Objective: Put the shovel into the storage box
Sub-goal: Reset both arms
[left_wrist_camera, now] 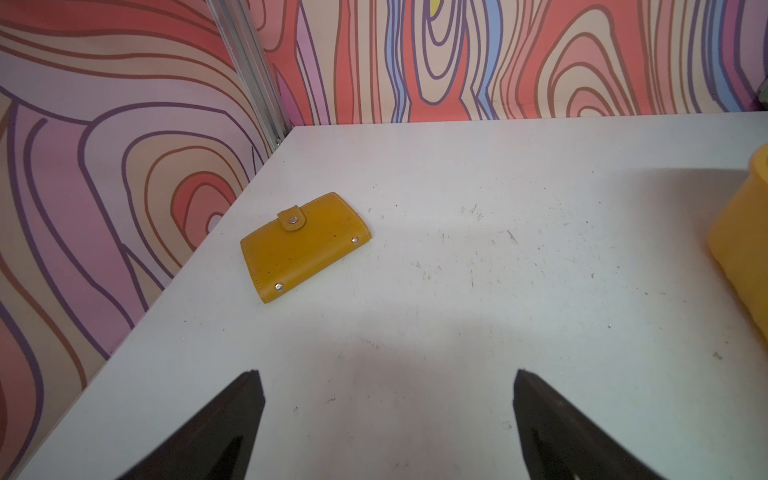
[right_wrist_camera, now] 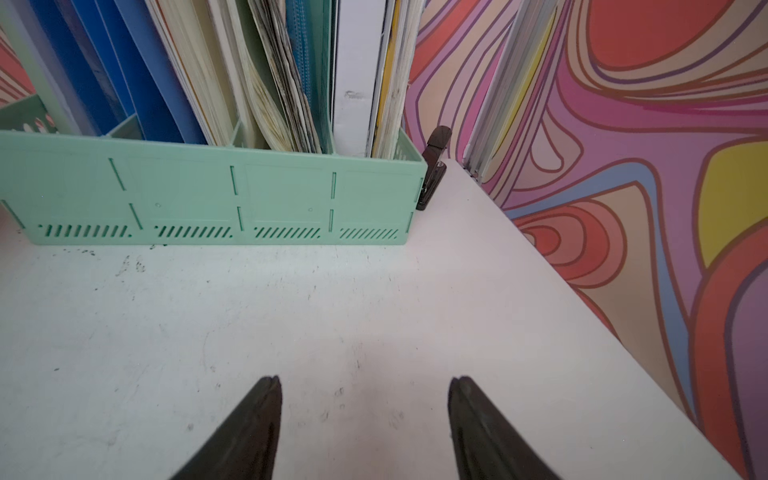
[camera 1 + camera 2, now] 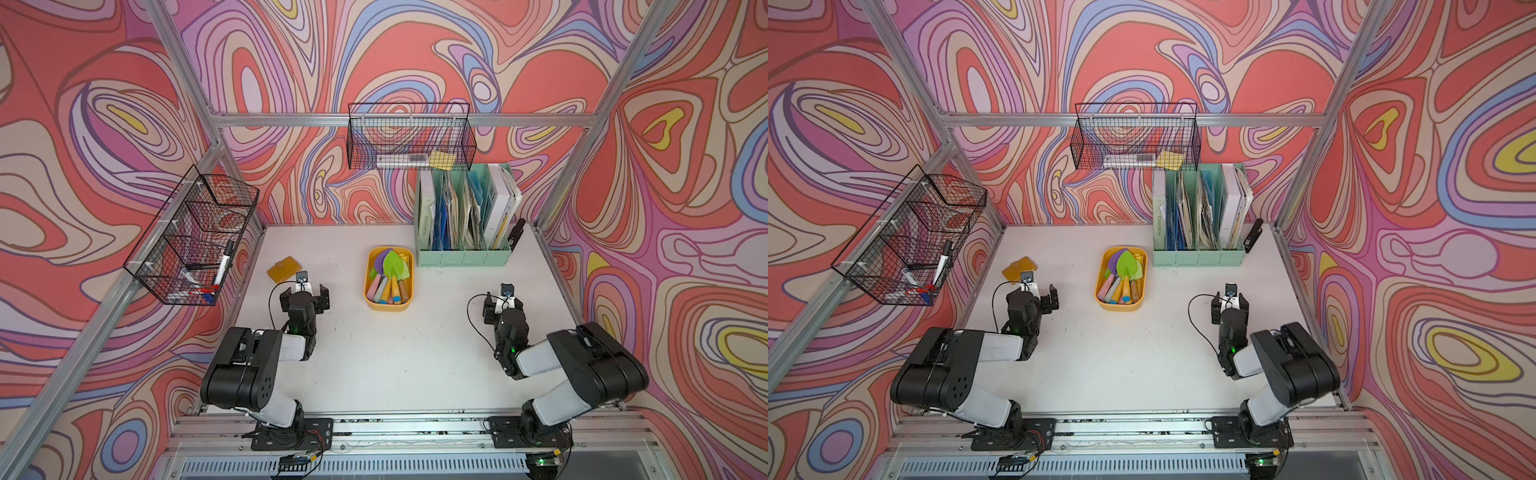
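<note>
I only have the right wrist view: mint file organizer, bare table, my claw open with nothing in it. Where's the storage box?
Observer: The storage box sits mid-table, left of and nearer than the file organizer.
Operator: Is a shovel in it?
Observer: Yes, a green shovel lies inside, atop other toy shovels.
Operator: And the left claw?
Observer: The left claw is open and empty, near a yellow wallet.

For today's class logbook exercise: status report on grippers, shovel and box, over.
Left gripper open, empty. Right gripper open, empty. Green plastic toy shovel lying inside shallow yellow-orange plastic storage box. Yellow snap wallet well aside.
</note>
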You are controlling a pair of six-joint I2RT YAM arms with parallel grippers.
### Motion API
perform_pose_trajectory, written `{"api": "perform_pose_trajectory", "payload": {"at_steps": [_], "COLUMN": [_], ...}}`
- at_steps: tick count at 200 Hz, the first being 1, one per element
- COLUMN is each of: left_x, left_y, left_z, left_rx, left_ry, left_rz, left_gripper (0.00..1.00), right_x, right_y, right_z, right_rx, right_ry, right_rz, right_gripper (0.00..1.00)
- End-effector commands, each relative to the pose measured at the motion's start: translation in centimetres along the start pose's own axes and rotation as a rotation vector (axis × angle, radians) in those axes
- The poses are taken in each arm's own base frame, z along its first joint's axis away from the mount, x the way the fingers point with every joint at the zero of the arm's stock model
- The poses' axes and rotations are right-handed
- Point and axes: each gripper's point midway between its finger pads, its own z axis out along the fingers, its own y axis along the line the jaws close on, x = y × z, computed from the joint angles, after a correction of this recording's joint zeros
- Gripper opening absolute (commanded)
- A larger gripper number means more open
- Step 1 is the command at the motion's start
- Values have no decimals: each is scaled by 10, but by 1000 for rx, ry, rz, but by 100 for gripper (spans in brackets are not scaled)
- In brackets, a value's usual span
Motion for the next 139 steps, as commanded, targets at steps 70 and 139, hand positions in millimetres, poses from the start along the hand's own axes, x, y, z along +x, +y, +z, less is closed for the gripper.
{"api": "perform_pose_trajectory", "payload": {"at_steps": [70, 139], "left_x": [4, 3], "left_y": [1, 1], "left_z": [0, 0], "left_rx": [-1, -2], "left_ry": [13, 11], "left_rz": [3, 3], "left_gripper": [99, 99], "right_x": [-16, -16], "right_y": [-16, -16], "right_z": [64, 64], "right_rx": [-103, -101], "right_ry": [72, 66], "right_rz": [154, 153], "right_gripper": [98, 98]}}
